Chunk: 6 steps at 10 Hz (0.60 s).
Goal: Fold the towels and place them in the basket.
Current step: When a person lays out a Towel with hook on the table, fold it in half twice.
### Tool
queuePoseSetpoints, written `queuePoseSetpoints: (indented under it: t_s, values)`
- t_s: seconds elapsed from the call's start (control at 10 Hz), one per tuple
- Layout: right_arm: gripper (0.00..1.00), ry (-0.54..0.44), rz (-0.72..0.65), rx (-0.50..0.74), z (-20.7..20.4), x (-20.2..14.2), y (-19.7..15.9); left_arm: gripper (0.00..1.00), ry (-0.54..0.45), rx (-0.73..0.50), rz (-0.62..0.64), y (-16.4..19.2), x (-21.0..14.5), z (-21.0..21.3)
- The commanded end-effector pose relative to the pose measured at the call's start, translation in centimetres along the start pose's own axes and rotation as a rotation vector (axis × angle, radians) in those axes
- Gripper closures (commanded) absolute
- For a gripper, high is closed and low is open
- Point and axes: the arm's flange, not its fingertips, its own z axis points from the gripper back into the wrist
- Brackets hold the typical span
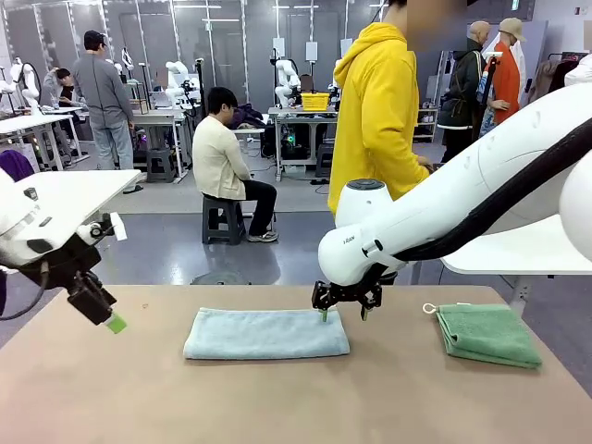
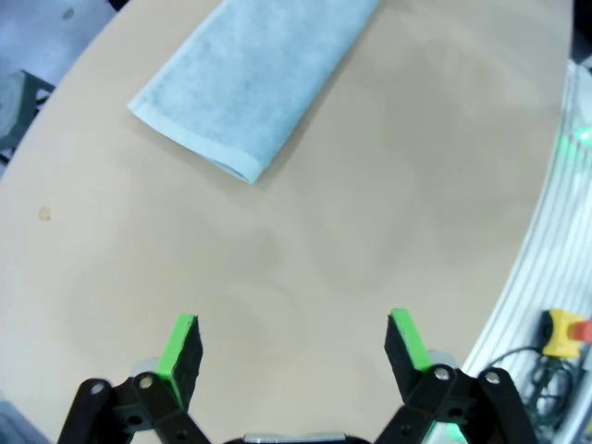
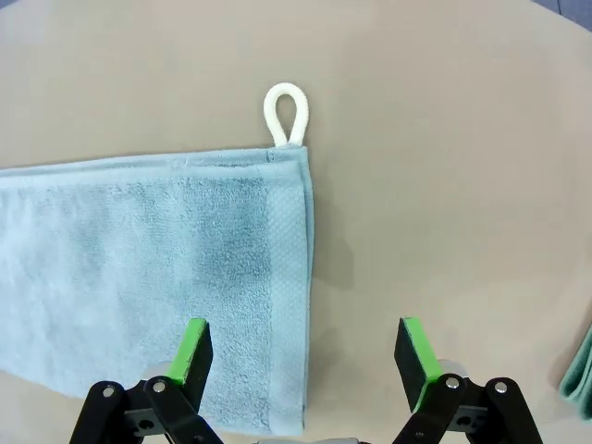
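Right gripper (image 1: 343,314) hovers, jaws wide, over the folded grey-blue towel (image 1: 266,334) at its right end, mid-table (image 1: 92,398); green towel (image 1: 487,334) lies folded at the right; left gripper (image 2: 294,335) spread wide too, empty.

Pale grey-blue towel (image 1: 266,334): folded into a long flat strip, lying level across the lower centre of the front view on the tan tabletop (image 1: 388,398). In the left wrist view it crosses the upper centre diagonally. In the right wrist view it covers the left half, with its white corner loop (image 3: 285,116) projecting at upper centre.

Green towel (image 1: 487,335): folded into a compact rectangle at lower right of the front view. Its small white loop (image 1: 429,308) sits at the upper-left corner. The two towels lie well apart.
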Motion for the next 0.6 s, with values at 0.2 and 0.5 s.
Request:
queuePoseSetpoints:
  t_s: [0.2, 0.5]
  values:
    - [0.00, 0.015, -0.053, -0.031, -1.5, 1.0, 0.7, 0.00, -0.011, 0.002, -0.024, -0.3, -0.7, 0.4]
    - [0.00, 0.004, -0.054, -0.027, -2.7, 1.4, 0.8, 0.00, -0.011, 0.002, -0.024, -0.3, -0.7, 0.4]
